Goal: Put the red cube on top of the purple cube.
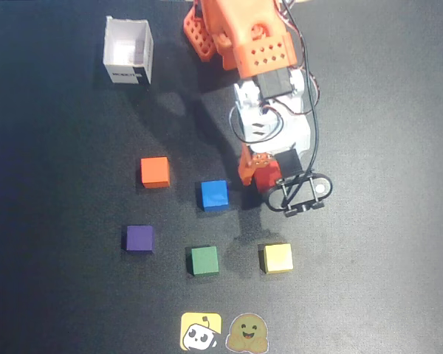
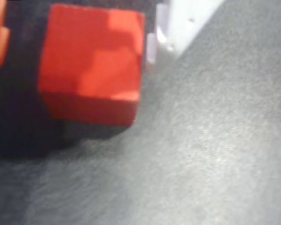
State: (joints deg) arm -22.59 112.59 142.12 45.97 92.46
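My claw [image 1: 264, 174] pinching the red cube [image 1: 266, 177].
Purple cube [image 1: 139, 238] well apart, left in overhead view.

Black mat [image 1: 52, 295]: white box [image 1: 128, 51], orange [image 1: 155, 172], blue [image 1: 213, 195], purple cube [image 1: 139, 239], green [image 1: 204, 261], yellow [image 1: 277, 258], two stickers [image 1: 223, 332]

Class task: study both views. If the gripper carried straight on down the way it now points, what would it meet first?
The gripper points down with the red cube between its jaws, so the black mat comes first. No other cube lies beneath; height above the mat is unclear.
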